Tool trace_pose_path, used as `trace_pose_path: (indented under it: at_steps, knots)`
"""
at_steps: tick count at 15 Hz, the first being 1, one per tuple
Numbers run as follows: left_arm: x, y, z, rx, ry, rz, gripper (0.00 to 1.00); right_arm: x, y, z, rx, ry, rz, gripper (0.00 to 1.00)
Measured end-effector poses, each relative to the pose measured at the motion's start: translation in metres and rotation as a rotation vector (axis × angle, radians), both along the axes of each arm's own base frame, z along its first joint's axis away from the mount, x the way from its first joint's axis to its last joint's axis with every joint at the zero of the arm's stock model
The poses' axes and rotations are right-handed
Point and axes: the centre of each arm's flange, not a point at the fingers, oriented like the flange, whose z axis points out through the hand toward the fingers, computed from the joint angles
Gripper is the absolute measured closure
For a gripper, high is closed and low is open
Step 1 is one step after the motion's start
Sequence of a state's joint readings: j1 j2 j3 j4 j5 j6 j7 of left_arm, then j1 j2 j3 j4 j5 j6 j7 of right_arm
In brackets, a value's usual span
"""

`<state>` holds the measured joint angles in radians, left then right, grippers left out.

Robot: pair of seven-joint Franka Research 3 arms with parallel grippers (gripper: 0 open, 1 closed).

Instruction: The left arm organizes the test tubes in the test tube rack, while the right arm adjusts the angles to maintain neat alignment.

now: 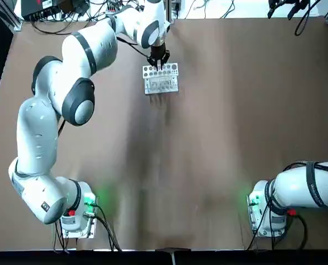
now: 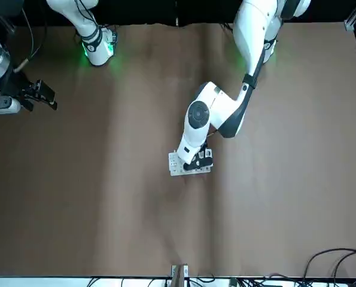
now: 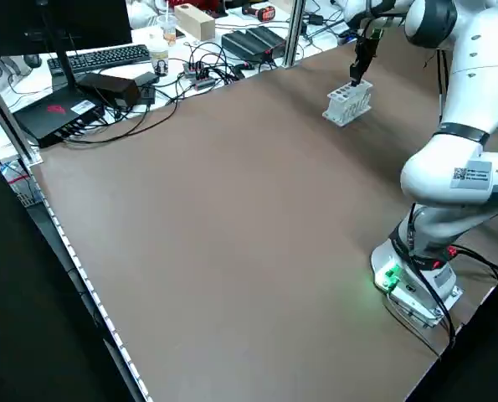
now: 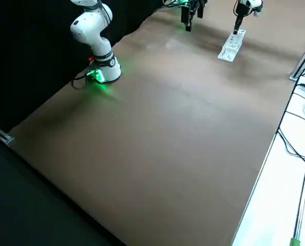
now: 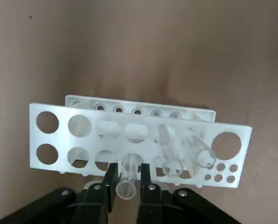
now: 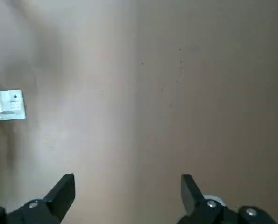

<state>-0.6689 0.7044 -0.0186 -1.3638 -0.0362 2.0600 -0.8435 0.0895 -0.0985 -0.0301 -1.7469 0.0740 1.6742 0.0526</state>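
The left end effector (image 5: pixel 127 173) pinches a thin clear glass tube (image 5: pixel 126 181) over the white perforated rack (image 5: pixel 139 140); the right end effector (image 6: pixel 128 189) gapes wide.

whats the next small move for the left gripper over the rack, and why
Probably ease straight down, then let go. The left gripper is shut on a tube whose lower end has entered a front-row hole of the rack while its open top sits between the fingers. Two tubes beside it lean. The right gripper hangs open, far off.

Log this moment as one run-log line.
left gripper: shut on test tube above test tube rack | two other tubes seated, leaning | right gripper: open, away from rack, holding nothing
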Motion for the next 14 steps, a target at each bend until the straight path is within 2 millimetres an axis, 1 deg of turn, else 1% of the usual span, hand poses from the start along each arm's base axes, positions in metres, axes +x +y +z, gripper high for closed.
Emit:
trace_pose_path:
  at_steps: [1,2,7,14]
  knots:
    - [0.0000,0.0000,0.0000,0.000,0.000,0.000,0.74,0.0000,0.0000,0.0000,0.000,0.000,0.000,0.00]
    - [0.0000,0.0000,0.0000,0.000,0.000,0.000,0.78,0.0000,0.0000,0.0000,0.000,0.000,0.000,0.00]
    - [0.0000,0.0000,0.0000,0.000,0.000,0.000,0.81,0.0000,0.0000,0.0000,0.000,0.000,0.000,0.00]
    - [0.0000,0.0000,0.0000,0.000,0.000,0.000,0.82,0.0000,0.0000,0.0000,0.000,0.000,0.000,0.00]
